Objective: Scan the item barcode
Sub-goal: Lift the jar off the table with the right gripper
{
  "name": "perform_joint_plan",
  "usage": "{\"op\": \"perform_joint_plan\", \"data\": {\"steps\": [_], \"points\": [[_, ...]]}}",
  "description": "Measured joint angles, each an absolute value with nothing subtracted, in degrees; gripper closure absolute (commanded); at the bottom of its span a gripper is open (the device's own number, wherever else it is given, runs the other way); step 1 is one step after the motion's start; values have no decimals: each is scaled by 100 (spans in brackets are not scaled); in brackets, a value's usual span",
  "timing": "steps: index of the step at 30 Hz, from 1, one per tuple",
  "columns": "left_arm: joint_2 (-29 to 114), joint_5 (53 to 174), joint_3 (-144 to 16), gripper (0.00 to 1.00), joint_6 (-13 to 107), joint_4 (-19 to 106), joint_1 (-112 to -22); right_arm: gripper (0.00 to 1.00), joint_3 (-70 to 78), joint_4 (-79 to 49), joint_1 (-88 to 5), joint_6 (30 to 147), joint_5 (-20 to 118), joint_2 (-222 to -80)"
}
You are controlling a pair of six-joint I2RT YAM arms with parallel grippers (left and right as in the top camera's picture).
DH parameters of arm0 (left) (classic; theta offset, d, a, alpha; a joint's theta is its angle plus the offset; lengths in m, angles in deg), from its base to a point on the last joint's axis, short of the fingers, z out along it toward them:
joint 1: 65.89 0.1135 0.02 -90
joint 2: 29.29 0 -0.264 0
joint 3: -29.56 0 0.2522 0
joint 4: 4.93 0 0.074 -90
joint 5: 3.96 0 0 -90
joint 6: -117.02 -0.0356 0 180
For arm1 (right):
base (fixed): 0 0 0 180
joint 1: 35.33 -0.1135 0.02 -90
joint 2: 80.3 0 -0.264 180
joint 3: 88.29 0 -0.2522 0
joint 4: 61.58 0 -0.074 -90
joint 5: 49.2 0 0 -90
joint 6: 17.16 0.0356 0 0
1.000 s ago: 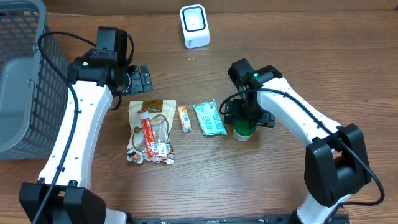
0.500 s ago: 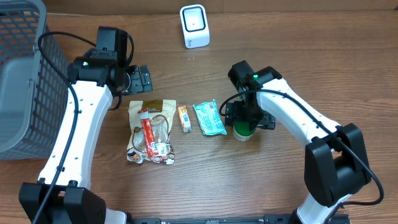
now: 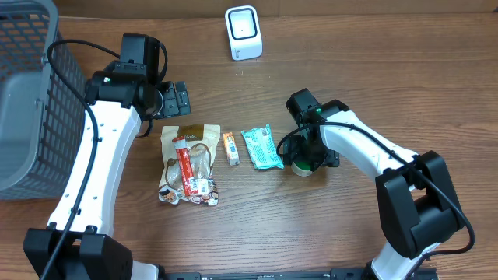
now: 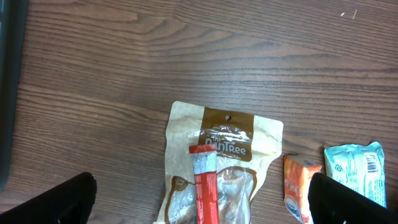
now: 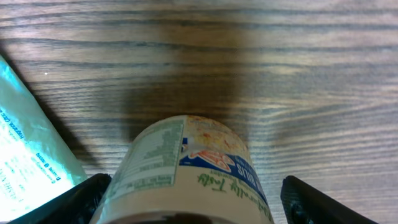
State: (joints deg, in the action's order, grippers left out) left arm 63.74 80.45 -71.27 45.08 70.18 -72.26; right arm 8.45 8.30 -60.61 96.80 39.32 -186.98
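Straddling the small tub (image 5: 186, 162), your right gripper (image 5: 196, 190) stands wide with nothing clamped yet; the tub sits at 3 o'clock of the teal packet (image 3: 261, 148), just beside it. Expect it light, stiff, slick-walled: pinch the round wall mid-height, gently. Your left gripper (image 4: 199, 199) hangs fully spread, empty.

**Brown Wood-Grain Table Filling Every View**

A table (image 3: 366, 62) with a brown wood-grain top is filling nearly the whole overhead view, its grain running left to right in darker and lighter streaks. Along the far edge a paler strip (image 3: 373, 5) is showing; whether it is wall or floor cannot be told. Even light is falling from above, keeping shadows short and soft. The 2 wrist views are showing the same grain close up, and a dim shadow (image 5: 186, 87) is lying across the wood in the right one.
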Motion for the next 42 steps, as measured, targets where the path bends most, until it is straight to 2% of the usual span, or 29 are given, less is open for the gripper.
{"op": "perform_joint_plan", "data": {"steps": [4, 12, 17, 22, 26, 36, 42], "points": [[6374, 8045, -7127, 0, 4508, 7016, -7226, 19, 869, 760, -6061, 9580, 3930, -18698], [6374, 8045, -7127, 0, 4508, 7016, -7226, 20, 869, 782, -6061, 9527, 3906, -18698], [6374, 8043, -7127, 0, 4508, 7013, -7226, 33, 867, 771, -6061, 9505, 3904, -18698], [6374, 8045, -7127, 0, 4508, 7018, -7228, 35, 852, 797, -6061, 9510, 3886, -18698], [6374, 8045, -7127, 0, 4508, 7016, -7226, 44, 762, 884, -6061, 9508, 3889, -18698], [6374, 8045, -7127, 0, 4508, 7018, -7226, 47, -394, 1750, -6061, 9505, 3871, -18696], [6374, 8045, -7127, 0, 4508, 7018, -7226, 71, -2447, 2983, -6059, 9300, 3959, -18696]]}}
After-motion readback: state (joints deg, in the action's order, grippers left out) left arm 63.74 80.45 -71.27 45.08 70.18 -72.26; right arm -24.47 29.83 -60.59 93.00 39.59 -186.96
